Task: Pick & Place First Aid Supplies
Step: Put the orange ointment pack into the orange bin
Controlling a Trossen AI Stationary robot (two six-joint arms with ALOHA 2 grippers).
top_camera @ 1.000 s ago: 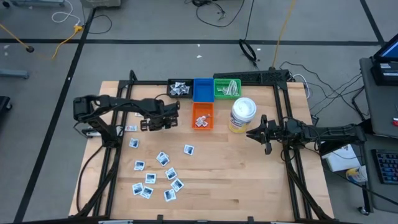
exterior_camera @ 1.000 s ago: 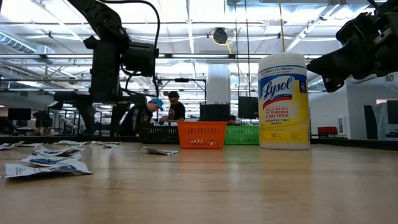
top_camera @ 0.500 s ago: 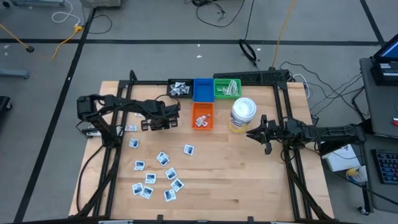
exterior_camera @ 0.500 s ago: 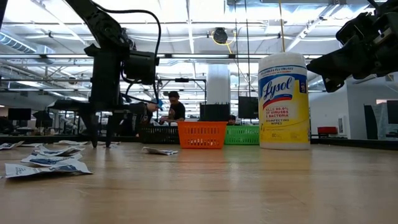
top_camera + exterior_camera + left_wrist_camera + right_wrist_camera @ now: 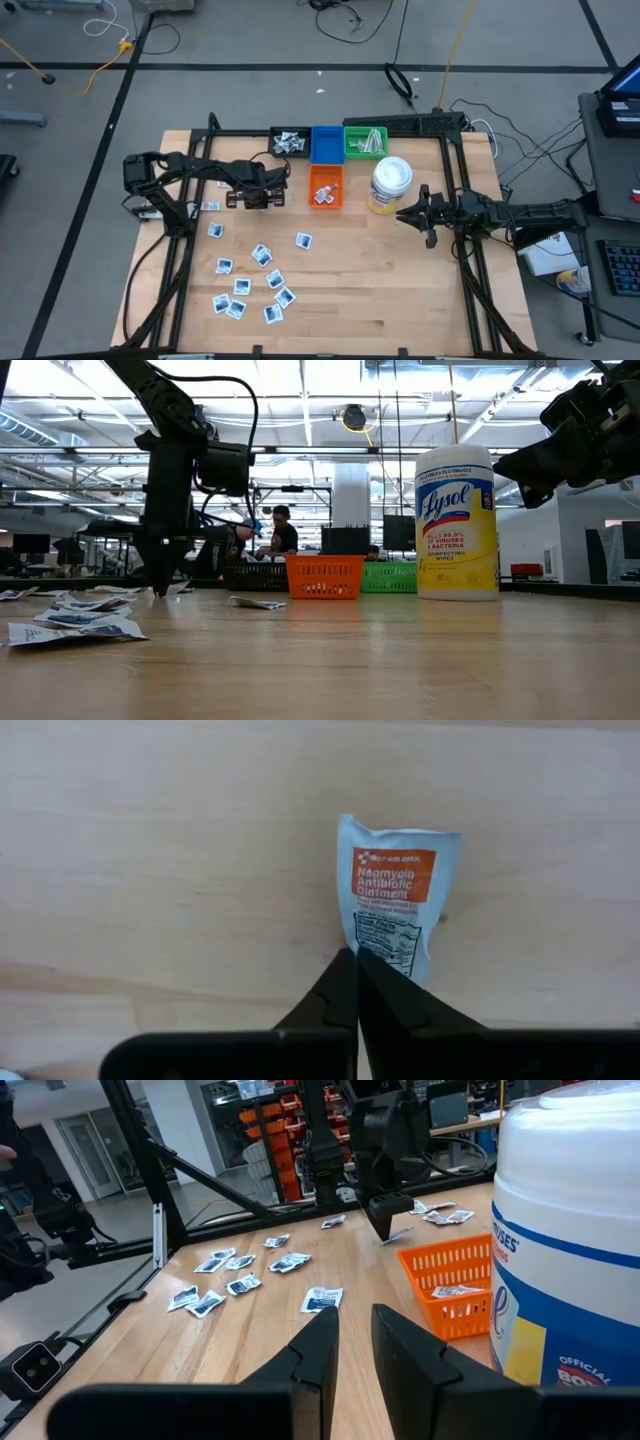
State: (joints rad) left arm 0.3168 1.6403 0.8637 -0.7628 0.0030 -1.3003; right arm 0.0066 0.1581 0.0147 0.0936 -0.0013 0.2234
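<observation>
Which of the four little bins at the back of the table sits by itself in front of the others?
The orange bin. The black bin, blue bin and green bin stand in one row along the table's far edge; the orange one stands alone nearer the middle, beside the wipes canister.

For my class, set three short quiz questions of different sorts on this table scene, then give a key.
1. True or false: the left gripper has its jaws shut on the ointment packet.
2. Which basket is nearest the wipes tub?
A. black basket
B. blue basket
C. orange basket
3. Fill in: the right gripper waits beside the ____.

Key: 1 true. 2 C. 3 wipes tub.
</observation>
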